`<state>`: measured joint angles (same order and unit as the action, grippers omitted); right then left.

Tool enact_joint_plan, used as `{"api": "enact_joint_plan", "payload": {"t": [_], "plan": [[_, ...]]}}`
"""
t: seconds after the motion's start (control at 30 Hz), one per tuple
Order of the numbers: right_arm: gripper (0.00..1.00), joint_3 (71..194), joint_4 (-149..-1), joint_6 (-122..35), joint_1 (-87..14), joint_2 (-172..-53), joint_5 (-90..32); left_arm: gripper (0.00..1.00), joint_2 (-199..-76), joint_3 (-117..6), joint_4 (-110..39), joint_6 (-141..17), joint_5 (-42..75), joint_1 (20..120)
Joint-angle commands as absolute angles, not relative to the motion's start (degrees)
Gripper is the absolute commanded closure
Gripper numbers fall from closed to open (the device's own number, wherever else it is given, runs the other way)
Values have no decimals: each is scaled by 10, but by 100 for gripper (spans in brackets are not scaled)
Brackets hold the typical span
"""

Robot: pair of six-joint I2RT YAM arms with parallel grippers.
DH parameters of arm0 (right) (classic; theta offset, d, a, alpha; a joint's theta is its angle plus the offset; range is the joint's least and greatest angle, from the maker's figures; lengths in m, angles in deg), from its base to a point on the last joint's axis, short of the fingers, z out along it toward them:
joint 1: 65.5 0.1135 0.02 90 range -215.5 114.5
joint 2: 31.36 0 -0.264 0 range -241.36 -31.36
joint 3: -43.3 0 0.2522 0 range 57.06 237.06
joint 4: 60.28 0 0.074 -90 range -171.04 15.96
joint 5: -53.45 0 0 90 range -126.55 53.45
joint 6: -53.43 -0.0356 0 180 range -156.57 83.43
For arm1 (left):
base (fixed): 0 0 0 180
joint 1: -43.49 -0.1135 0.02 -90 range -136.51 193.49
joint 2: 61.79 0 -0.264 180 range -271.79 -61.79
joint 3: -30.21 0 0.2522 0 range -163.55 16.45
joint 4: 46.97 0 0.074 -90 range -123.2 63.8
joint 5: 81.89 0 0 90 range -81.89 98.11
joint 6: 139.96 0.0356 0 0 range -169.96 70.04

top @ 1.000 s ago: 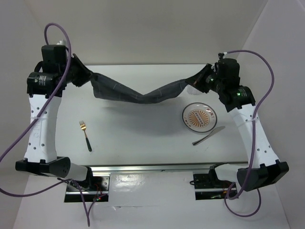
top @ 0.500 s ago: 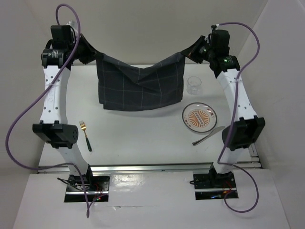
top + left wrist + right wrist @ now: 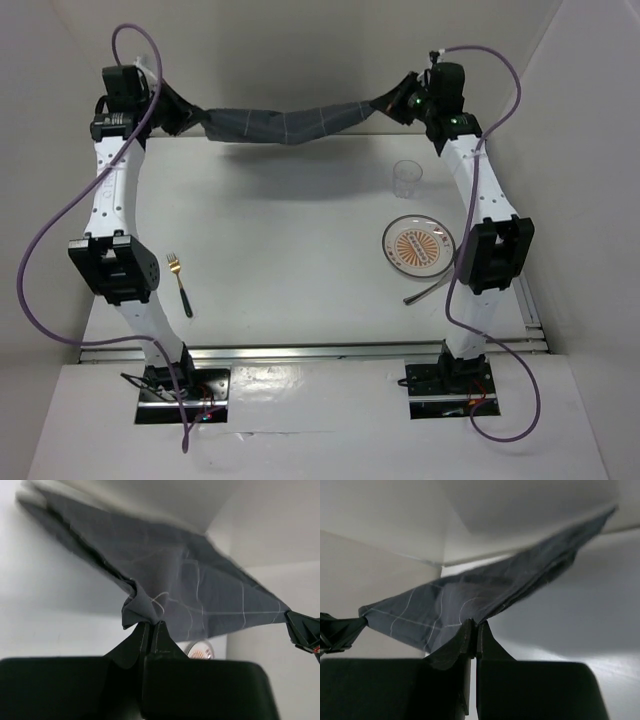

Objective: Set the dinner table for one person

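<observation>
A dark grey checked cloth placemat (image 3: pixel 285 124) hangs stretched in the air over the far edge of the white dinner table (image 3: pixel 290 230). My left gripper (image 3: pixel 190 118) is shut on its left corner, and the left wrist view shows the cloth (image 3: pixel 190 580) bunched at the closed fingertips (image 3: pixel 151 624). At the other end my right gripper (image 3: pixel 385 105) is shut on the right corner, the cloth (image 3: pixel 470 597) pinched between its tips (image 3: pixel 475 623). Both arms reach high and far back. The mat sags a little in the middle and touches nothing.
A plate (image 3: pixel 417 245) with an orange pattern lies at the right. A clear glass (image 3: pixel 407 177) stands behind it. A knife (image 3: pixel 428 292) lies in front, partly hidden by the right arm. A gold-headed fork (image 3: pixel 181 284) lies at the left. Grey walls close in the back.
Half a second ago the placemat hung down as a broad sheet. Now it has swung up and looks like a narrow band between the grippers. A second ago both arms held it closer to me.
</observation>
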<state>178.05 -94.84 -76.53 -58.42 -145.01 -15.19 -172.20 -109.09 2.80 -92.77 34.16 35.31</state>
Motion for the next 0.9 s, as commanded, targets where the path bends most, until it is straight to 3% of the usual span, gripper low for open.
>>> {"api": "enact_joint_plan", "payload": {"t": [0.0, 0.2, 0.27, 0.3, 0.33, 0.37, 0.4, 0.5, 0.6, 0.67, 0.7, 0.73, 0.77, 0.83, 0.87], "plan": [[100, 1656, -891, -759, -588, -1384, -140, 100, -1668, -971, -36, -918, 349, 353], [100, 1384, -822, -753, -575, -1288, -127, 100, -1561, -679, -87, -913, 326, 360], [99, 1341, -828, -741, -561, -1266, -121, 69, -1521, -580, -71, -913, 320, 360], [84, 1310, -844, -736, -543, -1260, -130, 53, -1508, -554, -61, -913, 308, 360], [61, 1298, -859, -736, -534, -1254, -156, 36, -1495, -532, -48, -913, 302, 360], [43, 1287, -888, -727, -527, -1240, -168, 8, -1484, -504, -23, -907, 296, 360], [23, 1270, -903, -721, -516, -1233, -181, 0, -1473, -497, -10, -907, 290, 360], [12, 1257, -941, -716, -516, -1194, -227, 0, -1459, -517, 42, -890, 272, 360], [12, 1257, -962, -715, -516, -1155, -270, 2, -1466, -563, 81, -870, 217, 360], [16, 1264, -970, -715, -511, -1141, -306, 13, -1482, -582, 96, -863, 203, 360], [31, 1270, -970, -710, -496, -1135, -335, 31, -1488, -599, 101, -857, 203, 360], [31, 1270, -970, -710, -490, -1135, -335, 39, -1493, -599, 101, -857, 203, 366], [52, 1270, -970, -710, -483, -1135, -343, 46, -1509, -609, 101, -852, 203, 366], [67, 1306, -970, -694, -461, -1176, -343, 55, -1533, -621, 95, -859, 203, 390], [80, 1327, -992, -689, -455, -1204, -331, 72, -1547, -631, 90, -859, 203, 399]]}}
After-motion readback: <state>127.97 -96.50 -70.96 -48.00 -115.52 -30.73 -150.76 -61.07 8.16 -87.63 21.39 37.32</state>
